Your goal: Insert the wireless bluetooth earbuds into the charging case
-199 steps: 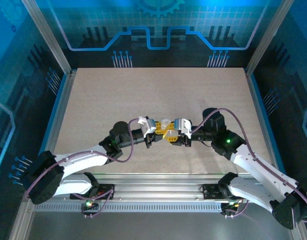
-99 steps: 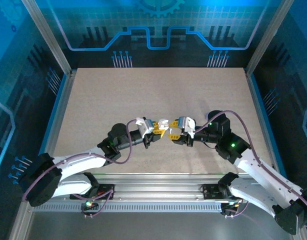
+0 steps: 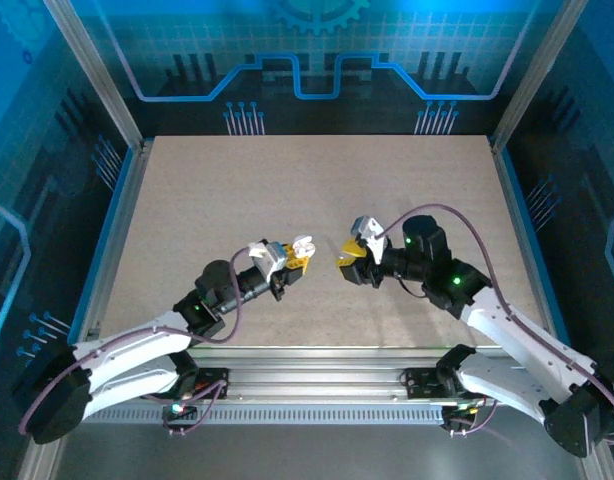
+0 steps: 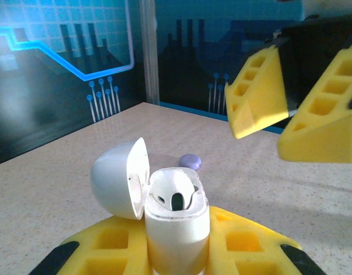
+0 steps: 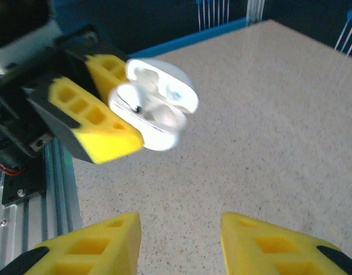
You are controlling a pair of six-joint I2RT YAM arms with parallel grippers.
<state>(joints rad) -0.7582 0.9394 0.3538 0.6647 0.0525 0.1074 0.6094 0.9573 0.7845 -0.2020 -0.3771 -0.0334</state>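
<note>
One purple disc (image 4: 190,161) lies on the table (image 4: 61,172), mid-frame. Left gripper (image 3: 290,262) squeezes the open case (image 4: 176,223). Right gripper (image 5: 179,235) gapes, empty.

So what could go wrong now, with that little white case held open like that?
The left claw alone pinches the charging case by its lower body, so a bump from the open right claw nearby could tilt or drop it. The lid stands open and might swing shut. A tiny earbud looks hard to pinch.
</note>
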